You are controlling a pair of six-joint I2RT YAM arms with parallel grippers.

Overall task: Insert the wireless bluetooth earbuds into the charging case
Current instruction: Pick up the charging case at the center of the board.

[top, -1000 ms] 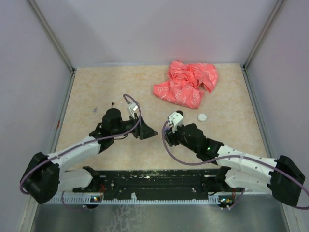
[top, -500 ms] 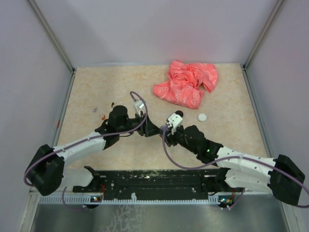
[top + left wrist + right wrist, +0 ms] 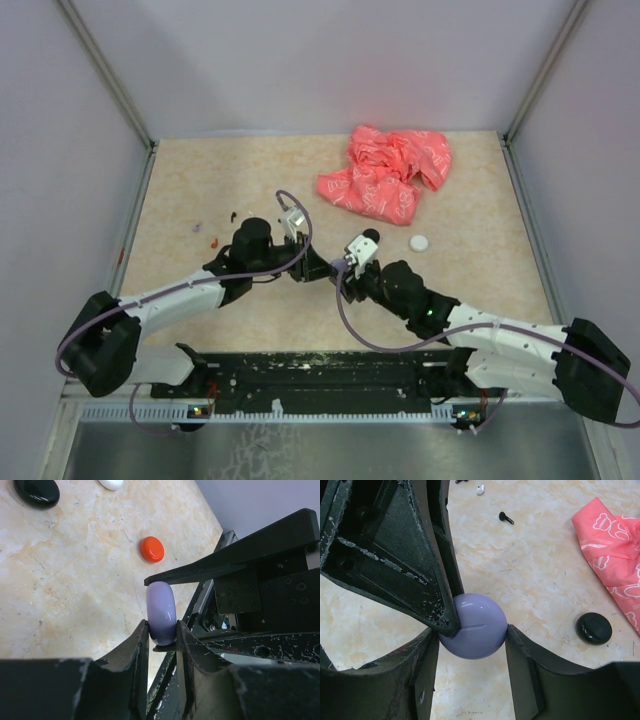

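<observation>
Sitting edge-up above the bench (image 3: pixel 555 575), the pale purple charging case (image 3: pixel 473 625) is being held by both arms at once near the middle of the workspace. The left gripper (image 3: pixel 161 630) is pinching the case across its two flat faces, its fingers (image 3: pixel 139 647) pressing in from either side. The right gripper (image 3: pixel 473 632) is clamping the same case across its rounded rim, one finger on each side of it. In the overhead view the left gripper (image 3: pixel 320 268) and the right gripper (image 3: pixel 339 272) are meeting tip to tip, with the case just visible between them.

Beyond the case, a white earbud (image 3: pixel 480 489) and a black earbud (image 3: pixel 506 517) are lying loose on the bench, near each other and well apart from the grippers. A black disc (image 3: pixel 594 628) is lying flat just beside the edge of a crumpled pink cloth (image 3: pixel 615 540). A red disc (image 3: pixel 151 549) is lying on the bench past the case in the left wrist view, and a white disc (image 3: pixel 418 242) is lying just below the cloth in the overhead view.
</observation>
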